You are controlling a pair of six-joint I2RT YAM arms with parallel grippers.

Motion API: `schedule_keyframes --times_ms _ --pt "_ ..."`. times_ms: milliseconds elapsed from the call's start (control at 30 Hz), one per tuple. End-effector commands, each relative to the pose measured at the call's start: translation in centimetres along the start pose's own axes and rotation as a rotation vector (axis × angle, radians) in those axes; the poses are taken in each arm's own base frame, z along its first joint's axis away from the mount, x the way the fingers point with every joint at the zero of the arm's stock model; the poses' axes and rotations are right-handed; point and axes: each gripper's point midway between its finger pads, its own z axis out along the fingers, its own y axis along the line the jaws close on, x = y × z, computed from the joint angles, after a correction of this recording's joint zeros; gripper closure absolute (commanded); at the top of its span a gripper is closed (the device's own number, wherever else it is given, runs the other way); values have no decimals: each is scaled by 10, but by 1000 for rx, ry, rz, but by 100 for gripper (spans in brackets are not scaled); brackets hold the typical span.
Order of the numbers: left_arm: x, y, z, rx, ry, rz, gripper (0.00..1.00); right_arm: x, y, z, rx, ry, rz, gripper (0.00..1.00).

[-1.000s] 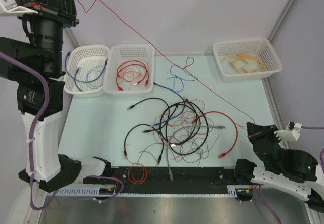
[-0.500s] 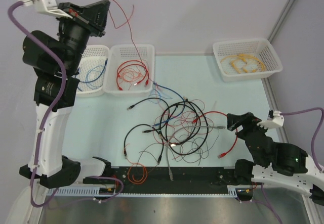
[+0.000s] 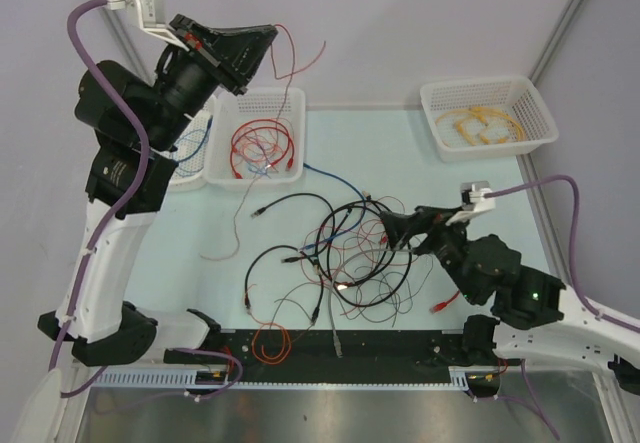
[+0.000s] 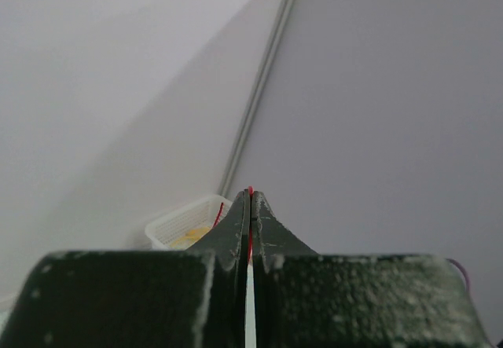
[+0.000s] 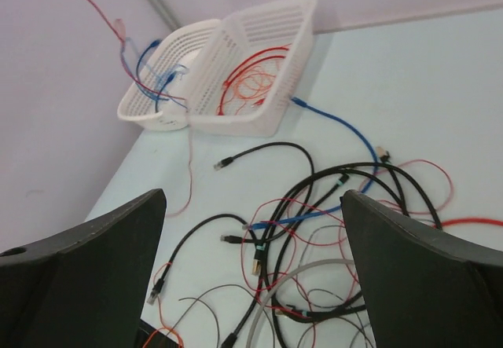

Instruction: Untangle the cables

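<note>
Pinches thin red wire [image 4: 250, 238] tight in left claw [image 4: 250, 199]; spreads right claw [image 5: 253, 199] wide, empty, over black-blue-red cable jumble [image 3: 350, 253]; risks grabbing several strands.

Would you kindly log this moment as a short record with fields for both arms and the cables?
left gripper: jaws shut on thin red wire, held high near the basket of red cables
right gripper: jaws open, over the tangled cables
tangled cables: black, blue, red, grey, intertwined
far-right basket: yellow cable

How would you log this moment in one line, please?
left gripper: shut on thin red wire, raised | right gripper: open over cables | cables: tangled
</note>
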Motion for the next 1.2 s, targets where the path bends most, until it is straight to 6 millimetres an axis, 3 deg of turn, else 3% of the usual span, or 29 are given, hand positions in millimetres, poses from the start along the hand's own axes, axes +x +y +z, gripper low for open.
schedule_keyframes --times_ms 0,167,400,600,733,867,1167 --pt "-1 -32 2 115 4 -40 100 -27 61 16 -210 -82 -34 0" --pt "1 -47 2 160 11 -65 100 -42 92 32 -335 -135 -6 0" --pt "12 -60 2 202 43 -93 100 -55 110 52 -433 -179 53 0" --pt "18 -66 1 220 59 -108 100 -50 107 76 -409 -177 46 3" --pt "22 -67 0 224 71 -114 100 -51 110 90 -425 -190 65 17" --pt "30 -69 0 234 91 -128 100 -47 112 110 -443 -177 75 20" --pt "37 -69 -5 226 112 -133 100 -47 128 126 -490 -174 81 23"
